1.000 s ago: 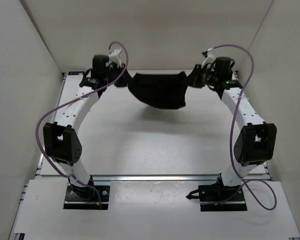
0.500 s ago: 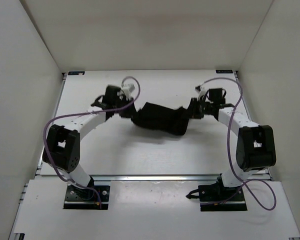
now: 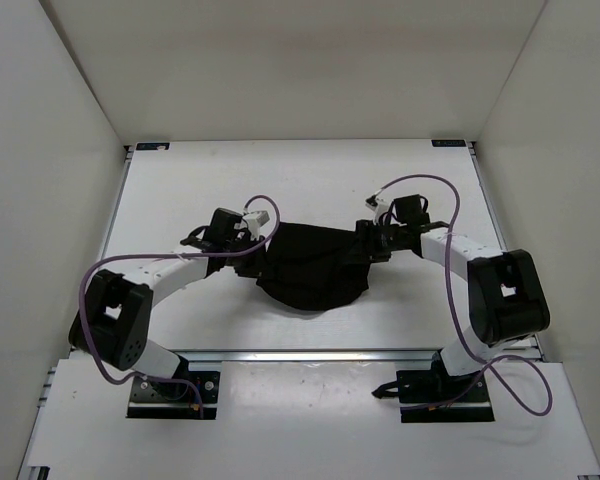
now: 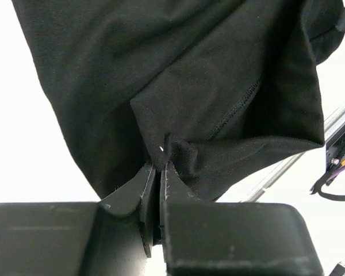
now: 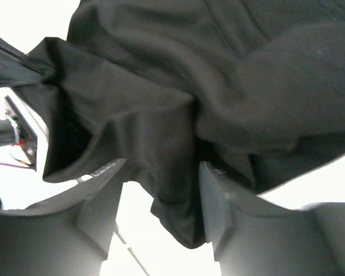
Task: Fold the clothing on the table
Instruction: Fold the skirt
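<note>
The black clothing (image 3: 310,268) lies bunched on the white table (image 3: 180,190), between the two arms. My left gripper (image 3: 255,248) is at its left edge, shut on a pinch of fabric; in the left wrist view the clothing (image 4: 190,75) spreads away from the closed left gripper (image 4: 159,168). My right gripper (image 3: 366,243) is at the clothing's right edge with its jaws apart. In the right wrist view a loose fold of the clothing (image 5: 184,98) hangs between the fingers of the right gripper (image 5: 161,169), lying against the right finger (image 5: 218,195) only.
White walls (image 3: 60,150) close in the table on three sides. A metal rail (image 3: 310,353) runs along the near edge, in front of the arm bases. Purple cables (image 3: 110,262) loop off both arms.
Both arms have drawn the clothing from the far end toward the near side and lowered it onto the table. The right gripper has opened; the left stays shut on the fabric.
</note>
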Available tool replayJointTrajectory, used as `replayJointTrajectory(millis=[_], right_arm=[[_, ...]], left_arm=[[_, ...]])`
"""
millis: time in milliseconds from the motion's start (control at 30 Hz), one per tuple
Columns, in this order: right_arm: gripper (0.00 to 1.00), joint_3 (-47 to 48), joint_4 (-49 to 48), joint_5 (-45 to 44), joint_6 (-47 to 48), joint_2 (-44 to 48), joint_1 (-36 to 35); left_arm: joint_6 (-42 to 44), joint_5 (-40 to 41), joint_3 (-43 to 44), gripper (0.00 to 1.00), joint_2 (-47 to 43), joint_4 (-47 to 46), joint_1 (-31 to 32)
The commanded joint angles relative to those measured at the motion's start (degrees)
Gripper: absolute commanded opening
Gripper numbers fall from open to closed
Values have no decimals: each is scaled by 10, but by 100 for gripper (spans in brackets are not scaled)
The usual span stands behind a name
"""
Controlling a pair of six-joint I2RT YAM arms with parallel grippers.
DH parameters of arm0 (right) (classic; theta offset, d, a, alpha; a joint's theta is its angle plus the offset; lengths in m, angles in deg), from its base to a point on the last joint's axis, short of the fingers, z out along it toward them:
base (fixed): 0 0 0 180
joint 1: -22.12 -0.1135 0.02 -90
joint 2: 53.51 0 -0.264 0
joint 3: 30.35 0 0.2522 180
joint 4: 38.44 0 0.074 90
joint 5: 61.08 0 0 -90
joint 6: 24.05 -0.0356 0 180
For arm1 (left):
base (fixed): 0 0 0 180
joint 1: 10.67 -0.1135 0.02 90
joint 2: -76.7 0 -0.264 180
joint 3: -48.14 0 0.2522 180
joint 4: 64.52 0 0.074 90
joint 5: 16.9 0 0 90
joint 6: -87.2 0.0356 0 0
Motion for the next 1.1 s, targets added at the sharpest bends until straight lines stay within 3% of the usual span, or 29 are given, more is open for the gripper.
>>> replayJointTrajectory(millis=[0, 100, 367, 467, 567, 767, 833, 1067], right_arm=[[57, 33, -25, 13, 6, -2, -14], [85, 31, -38, 14, 9, 3, -28], [90, 32, -92, 1, 1, -13, -27], [84, 47, -82, -3, 5, -38, -29], [67, 63, -68, -3, 10, -62, -33], [16, 88, -43, -1, 12, -86, -44], [2, 94, -28, 0, 10, -88, -44], [0, 92, 9, 43, -31, -33, -5]], left_arm=[[-6, -22, 8, 0, 0, -18, -12], [-11, -37, 9, 0, 6, -22, -13], [4, -52, 15, 0, 30, -5, -27], [10, -58, 18, 0, 32, -7, -31], [17, -60, 21, 0, 35, 0, -34], [16, -65, 27, 0, 38, 3, -46], [15, -69, 25, 0, 39, -1, -49], [9, -79, 44, 0, 31, 5, -64]])
